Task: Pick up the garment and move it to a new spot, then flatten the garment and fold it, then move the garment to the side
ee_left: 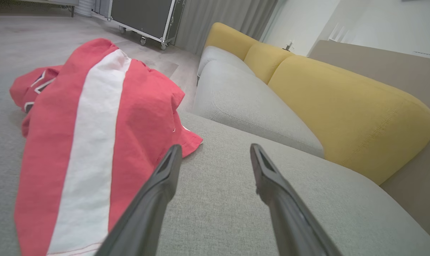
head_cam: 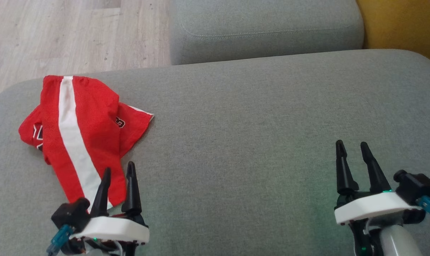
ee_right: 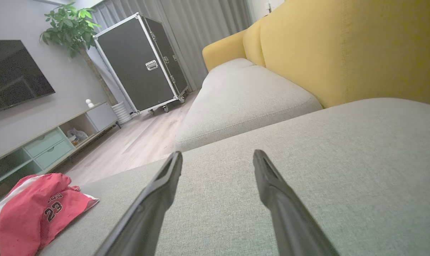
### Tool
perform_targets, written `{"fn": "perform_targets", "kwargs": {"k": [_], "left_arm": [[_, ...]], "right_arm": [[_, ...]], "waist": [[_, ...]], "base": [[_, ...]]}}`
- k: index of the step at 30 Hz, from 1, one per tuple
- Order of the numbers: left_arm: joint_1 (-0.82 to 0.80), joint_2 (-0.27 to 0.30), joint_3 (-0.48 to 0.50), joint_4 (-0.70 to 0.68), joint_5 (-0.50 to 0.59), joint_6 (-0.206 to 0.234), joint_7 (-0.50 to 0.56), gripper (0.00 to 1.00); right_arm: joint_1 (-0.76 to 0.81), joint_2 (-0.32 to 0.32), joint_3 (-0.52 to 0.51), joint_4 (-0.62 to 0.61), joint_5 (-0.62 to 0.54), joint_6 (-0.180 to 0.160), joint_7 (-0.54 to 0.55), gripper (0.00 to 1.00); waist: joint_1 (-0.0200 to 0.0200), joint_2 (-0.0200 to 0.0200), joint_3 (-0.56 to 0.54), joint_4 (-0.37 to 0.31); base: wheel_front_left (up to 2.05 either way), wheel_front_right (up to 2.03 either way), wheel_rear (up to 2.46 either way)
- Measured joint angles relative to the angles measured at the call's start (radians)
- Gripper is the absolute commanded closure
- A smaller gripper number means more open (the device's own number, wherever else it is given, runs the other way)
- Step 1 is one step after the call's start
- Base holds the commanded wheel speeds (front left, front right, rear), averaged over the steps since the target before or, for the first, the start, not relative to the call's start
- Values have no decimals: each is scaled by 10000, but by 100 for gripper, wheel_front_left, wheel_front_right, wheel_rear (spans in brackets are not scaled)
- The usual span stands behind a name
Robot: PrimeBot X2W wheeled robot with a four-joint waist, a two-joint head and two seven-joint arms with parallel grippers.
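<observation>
Step in hand: judging by the rumpled heap and two empty arms, the first pick-up of the red garment point(head_cam: 80, 137) is not yet begun.
Where it lies: on the left part of the grey seat cushion point(head_cam: 257, 142), near the cushion's far-left edge, with the wooden floor point(head_cam: 76, 35) beyond.
Left gripper point(head_cam: 119, 167): fingers spread wide, holding nothing; the tips sit over the garment's near hem (touching or just above, I cannot tell).
Right gripper point(head_cam: 351, 143): fingers equally wide, empty, over bare cushion, well apart from the garment.
Doing it well: probably pinch a single layer at the near hem rather than the bunched middle, lift until the far end clears the cushion, and carry it toward the open centre where both arms can reach.
Risk: the loose sleeve-like flap on the right may drag or fold under.
Cloth: thin, limp sports fabric with a fine mesh look; a broad white stripe point(head_cam: 71, 131) runs its length, and the number 23 point(ee_right: 53, 209) is printed on the flap.
Cushion: coarse woven weave, rounded corners, likely grippy against the cloth.
Backrest point(ee_left: 343, 106): mustard yellow, plump.
</observation>
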Motion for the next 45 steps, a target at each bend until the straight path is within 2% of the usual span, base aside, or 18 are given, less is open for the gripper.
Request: {"fn": "perform_targets", "kwargs": {"k": [5,10,23,28,31,36,41,45], "left_arm": [[-69,48,-46,-84,259,180,-174,0],[-133,267,-326,-82,1118,221,-336,0],[-380,677,-1536,69,3010,1043,-700,0],[-377,520,-1400,-17,2798,1126,-861,0],[-360,244,-903,-138,2493,955,-936,0],[-189,-81,-50,-167,2251,341,-1055,0],[-25,-215,242,150,2782,-230,-1225,0],[49,-274,341,435,3200,-418,-1319,0]], "right_arm": [[-37,0,79,-21,-727,0,-165,0],[-75,-2,88,-88,-1561,0,-297,0],[-199,-8,374,-357,-3557,0,-694,0],[-197,-12,416,-389,-3818,0,-840,0],[-191,-12,366,-407,-3356,0,-924,0],[-111,-12,115,-458,-1714,0,-1060,0],[251,-13,188,-337,-1638,0,-1216,0],[254,-15,201,94,-1883,0,-1306,0]], "waist": [[0,0,18,-67],[0,0,19,-93],[0,0,40,-57],[0,0,32,-6],[0,0,42,24],[0,0,41,66],[0,0,29,42],[0,0,13,-8]], "base": [[0,0,0],[0,0,0],[0,0,0],[0,0,0],[0,0,0],[0,0,0],[0,0,0],[0,0,0]]}}
